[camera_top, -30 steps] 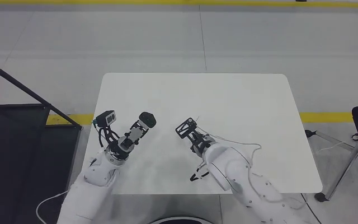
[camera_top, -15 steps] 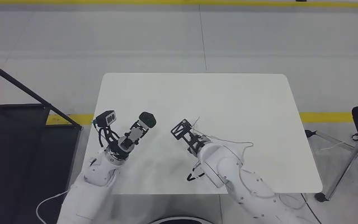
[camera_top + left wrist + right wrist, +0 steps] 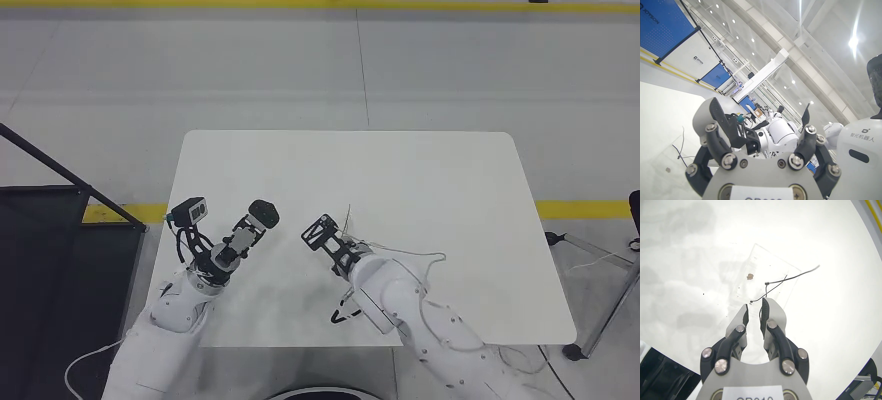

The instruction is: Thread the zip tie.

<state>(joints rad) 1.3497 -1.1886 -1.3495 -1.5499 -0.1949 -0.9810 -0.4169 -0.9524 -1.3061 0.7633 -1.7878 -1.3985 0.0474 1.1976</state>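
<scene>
Since the zip tie [image 3: 767,283] is a thin black strap with a tiny head, it should prove very light, springy and slick, apt to skate across the clear plastic sheet [image 3: 772,262] it lies on, between the two arms on the white tabletop [image 3: 430,180]. Black strands cross there and a second small head [image 3: 751,302] shows, so there may be two ties; I cannot tell. The best hold, I judge, is on the strap just behind a head, leaving the tail free to feed. The right claw [image 3: 755,303] hovers over the sheet's edge, released, its fingers a narrow gap apart with one strand running between them unpinched. The left claw [image 3: 761,109] is tilted upward, spread wide and empty. Lettering shows on blue wall panels [image 3: 664,28] and on a white label [image 3: 753,393] cut off at the edge; the tie bears no marking I can make out.
</scene>
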